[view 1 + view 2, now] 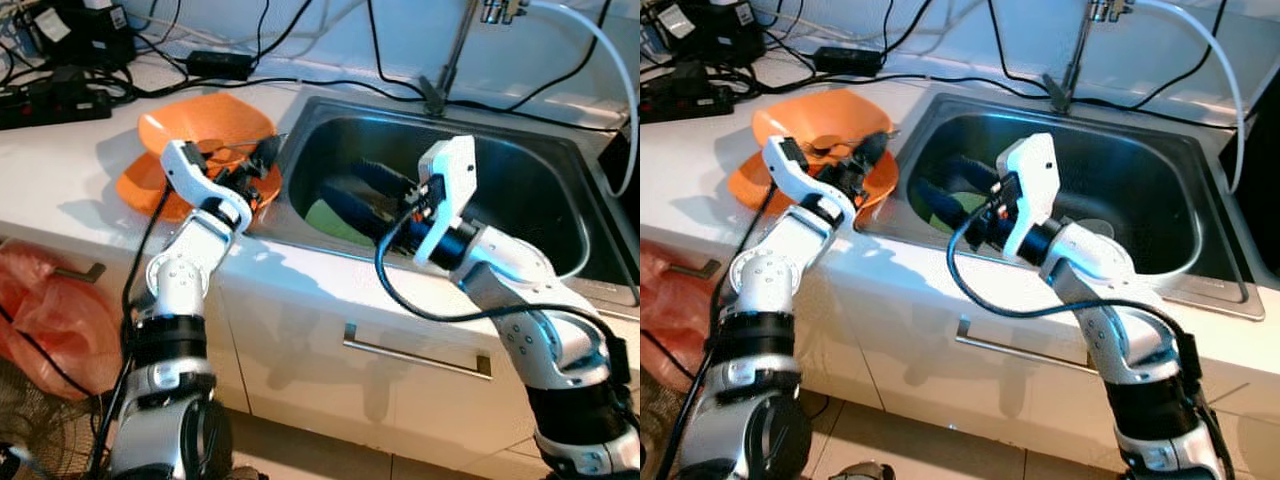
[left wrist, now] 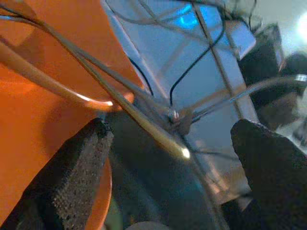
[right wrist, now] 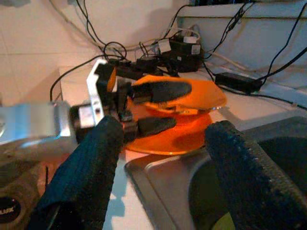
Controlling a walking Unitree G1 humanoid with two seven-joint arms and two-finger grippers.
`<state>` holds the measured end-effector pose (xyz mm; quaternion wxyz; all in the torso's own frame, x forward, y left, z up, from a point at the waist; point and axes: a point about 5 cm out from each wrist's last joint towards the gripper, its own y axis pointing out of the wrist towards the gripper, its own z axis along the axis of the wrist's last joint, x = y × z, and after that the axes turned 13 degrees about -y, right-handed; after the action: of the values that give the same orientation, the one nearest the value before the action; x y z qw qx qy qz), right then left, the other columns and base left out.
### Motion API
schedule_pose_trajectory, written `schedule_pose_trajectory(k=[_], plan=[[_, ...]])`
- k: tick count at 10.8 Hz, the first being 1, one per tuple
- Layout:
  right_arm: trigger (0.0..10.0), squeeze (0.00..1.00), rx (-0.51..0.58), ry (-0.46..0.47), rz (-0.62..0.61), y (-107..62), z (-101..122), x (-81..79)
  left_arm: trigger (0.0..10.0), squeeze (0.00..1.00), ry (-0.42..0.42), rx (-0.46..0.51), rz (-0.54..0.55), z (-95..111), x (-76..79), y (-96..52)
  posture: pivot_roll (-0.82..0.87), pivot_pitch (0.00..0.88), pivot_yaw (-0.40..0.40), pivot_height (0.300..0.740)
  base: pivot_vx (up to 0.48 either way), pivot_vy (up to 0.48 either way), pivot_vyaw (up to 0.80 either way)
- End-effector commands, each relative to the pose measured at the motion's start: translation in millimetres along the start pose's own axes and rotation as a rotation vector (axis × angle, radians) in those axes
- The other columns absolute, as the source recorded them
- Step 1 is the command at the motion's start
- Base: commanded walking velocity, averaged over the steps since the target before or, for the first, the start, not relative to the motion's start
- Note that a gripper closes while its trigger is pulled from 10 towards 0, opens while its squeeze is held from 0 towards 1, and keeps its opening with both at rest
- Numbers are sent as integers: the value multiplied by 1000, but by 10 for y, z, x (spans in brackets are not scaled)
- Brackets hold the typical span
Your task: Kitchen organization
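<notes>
Reaching over the counter edge, my left gripper (image 1: pixel 255 165) sits at the near rim of the stacked orange plates (image 1: pixel 200 125), right beside the sink's left wall. Its fingers (image 2: pixel 72 177) are spread wide with thin metal utensil handles between them; from the right wrist one finger lies over the upper plate's rim and the other below it, but I judge I am about to grip the handles. The thin metal utensils (image 2: pixel 158 136), likely forks or spoons, lie across the plate between the fingers.

My right gripper (image 1: pixel 365 205) hovers over the steel sink (image 1: pixel 540 170), also wide open and holding nothing, pointing toward the plates. Something green (image 1: pixel 325 220) lies on the sink floor under it; I cannot tell what it is.

To do this grip well, I should close only on the utensil handles, keep the top plate's rim out of the pinch so it does not slip or get flung, and lift slowly, since smooth metal may slide.

Farther back, the faucet (image 1: pixel 450 60) rises behind the basin, and black cables and a power strip (image 1: pixel 55 100) crowd the counter behind the plates; I should keep clear of them.
</notes>
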<state>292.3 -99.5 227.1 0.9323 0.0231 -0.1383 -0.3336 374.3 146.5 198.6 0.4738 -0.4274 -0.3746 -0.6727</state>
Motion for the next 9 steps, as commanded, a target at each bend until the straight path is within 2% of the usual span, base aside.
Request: schedule_pose_trajectory(k=[1,2,3,5,6,7,8,9], plan=[[10000,0,5,-4,1,-33,51,5,10000,0,-46,8,9,15,6,45,43,74,-33,740,0,0,0],[10000,0,4,-4,1,-41,56,2,10000,0,-62,8,10,18,0,52,39,78,-34,740,0,0,0],[10000,0,-3,-4,1,-57,62,-2,10000,0,-158,27,15,60,-21,104,36,81,-39,740,0,0,0],[10000,0,-8,-3,8,-64,72,-13,10000,0,-222,25,30,45,-23,182,32,82,-38,740,0,0,0],[10000,0,-4,4,24,-65,93,-30,9529,0,-258,34,40,45,-19,224,28,84,-35,740,0,0,0],[10000,0,-9,3,43,-80,99,-51,3647,0,-257,29,37,57,-6,245,23,86,-34,740,0,0,0],[10000,0,-18,2,59,-99,94,-66,0,0,-271,36,31,96,4,260,21,89,-34,740,0,0,0],[10000,0,-20,2,60,-100,93,-65,0,0,-278,43,35,127,-6,260,21,89,-34,740,0,0,0]])
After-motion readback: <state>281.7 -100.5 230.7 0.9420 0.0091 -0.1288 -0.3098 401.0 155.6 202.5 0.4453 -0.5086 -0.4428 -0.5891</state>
